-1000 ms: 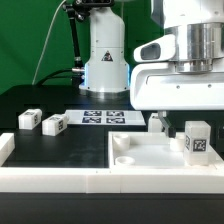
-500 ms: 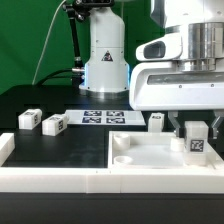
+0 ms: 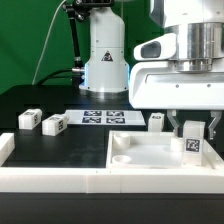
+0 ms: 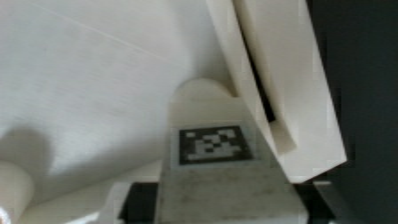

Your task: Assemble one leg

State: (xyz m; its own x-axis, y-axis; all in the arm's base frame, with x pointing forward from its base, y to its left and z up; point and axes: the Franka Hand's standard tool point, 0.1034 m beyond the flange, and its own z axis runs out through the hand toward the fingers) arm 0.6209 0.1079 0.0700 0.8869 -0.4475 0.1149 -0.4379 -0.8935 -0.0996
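Observation:
My gripper is shut on a leg, a small white block with a black-and-white tag. It holds the leg upright over the near corner of the big white square panel at the exterior view's right, low at the panel's surface. Whether the leg touches the panel cannot be told. In the wrist view the leg fills the space between the dark fingers, with the panel's raised rim beside it. Three more legs lie on the black table: two at the left, one behind the panel.
The marker board lies flat on the table in front of the arm's white base. A white raised fence runs along the front edge and up the exterior view's left side.
My gripper has closed on the leg. The other legs have not moved, but the panel has shifted slightly to the left.

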